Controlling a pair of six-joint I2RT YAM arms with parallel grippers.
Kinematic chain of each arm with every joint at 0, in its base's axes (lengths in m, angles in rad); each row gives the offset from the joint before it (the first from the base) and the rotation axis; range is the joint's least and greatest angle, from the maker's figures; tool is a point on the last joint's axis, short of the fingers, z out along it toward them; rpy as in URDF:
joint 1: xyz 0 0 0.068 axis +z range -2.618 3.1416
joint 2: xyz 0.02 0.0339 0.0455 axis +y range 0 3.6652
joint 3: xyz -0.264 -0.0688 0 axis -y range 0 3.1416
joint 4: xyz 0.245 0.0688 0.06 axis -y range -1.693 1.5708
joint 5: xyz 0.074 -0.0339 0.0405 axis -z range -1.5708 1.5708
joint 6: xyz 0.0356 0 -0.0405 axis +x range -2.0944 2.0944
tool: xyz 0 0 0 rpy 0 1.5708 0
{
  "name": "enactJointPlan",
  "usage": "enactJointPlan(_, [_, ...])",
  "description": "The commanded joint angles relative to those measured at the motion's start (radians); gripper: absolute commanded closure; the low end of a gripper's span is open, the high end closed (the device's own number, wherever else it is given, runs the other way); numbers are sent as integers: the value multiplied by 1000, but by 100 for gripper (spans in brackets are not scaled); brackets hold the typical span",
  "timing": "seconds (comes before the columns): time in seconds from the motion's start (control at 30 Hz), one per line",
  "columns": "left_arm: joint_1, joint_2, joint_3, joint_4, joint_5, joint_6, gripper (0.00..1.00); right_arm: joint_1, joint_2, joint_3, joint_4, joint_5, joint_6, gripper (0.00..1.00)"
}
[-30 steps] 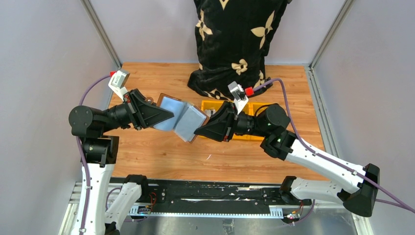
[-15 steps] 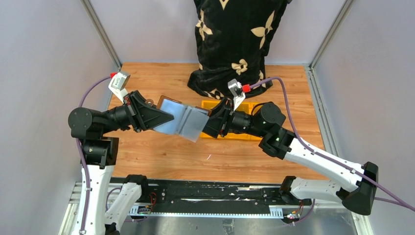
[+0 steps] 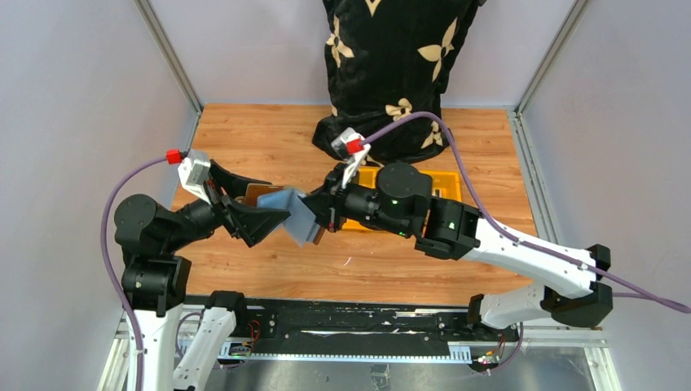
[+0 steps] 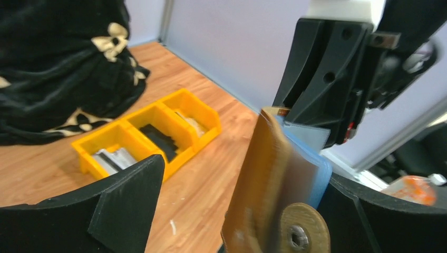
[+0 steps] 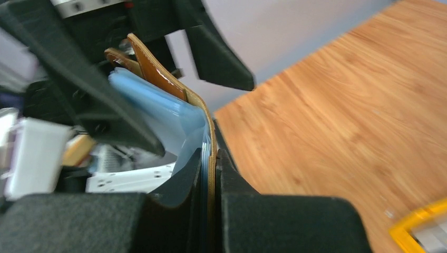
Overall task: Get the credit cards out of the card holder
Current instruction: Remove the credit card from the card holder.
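Above the surface [image 3: 244,138], at nine o'clock from its middle, the left fingers [image 4: 126,200] stood wide apart either side of the holder [image 3: 295,216], gripping nothing. The right fingers [image 5: 253,211], at its three o'clock, pinched one flap, holding it aloft. It looked light, floppy and slick, so probably best gripped by a flap's edge.

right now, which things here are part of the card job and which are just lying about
Part of the job:
- card holder, clamped in the right gripper
- left gripper, open around it
- credit cards: none visible outside the holder

Just lying about:
- yellow bins
- black patterned cloth
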Motion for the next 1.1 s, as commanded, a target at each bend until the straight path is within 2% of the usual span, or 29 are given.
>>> enactJointPlan(0.0, [-2, -49, -52, -117, -83, 203, 0, 91, 114, 231, -360, 370, -118, 100])
enactJointPlan(0.07, [-2, -72, -81, -122, -63, 208, 0, 138, 202, 343, -462, 523, -174, 100])
enactJointPlan(0.2, [-2, -129, -116, -122, -75, 262, 0, 180, 346, 530, -626, 662, -209, 100])
enactJointPlan(0.43, [-2, -212, -203, -121, -93, 249, 0, 236, 464, 690, -648, 783, -289, 100])
enactJointPlan(0.6, [-2, -286, -258, -121, -148, 264, 0, 247, 502, 741, -658, 796, -293, 100])
enactJointPlan(0.77, [-2, -283, -260, -131, -388, 343, 1, 248, 464, 690, -624, 727, -270, 100])
enactJointPlan(0.8, [-2, -275, -250, -136, -422, 360, 9, 240, 439, 649, -604, 691, -258, 100])
enactJointPlan(0.87, [-2, -254, -220, -146, -405, 374, 24, 221, 382, 571, -554, 589, -236, 100])
enactJointPlan(0.9, [-2, -240, -203, -139, -353, 361, 36, 206, 335, 523, -526, 514, -214, 100])
enactJointPlan(0.97, [-2, -222, -184, -123, -257, 333, 49, 194, 297, 477, -502, 442, -190, 100])
enactJointPlan(1.07, [-2, -204, -163, -113, -109, 296, 59, 161, 242, 413, -481, 352, -155, 100])
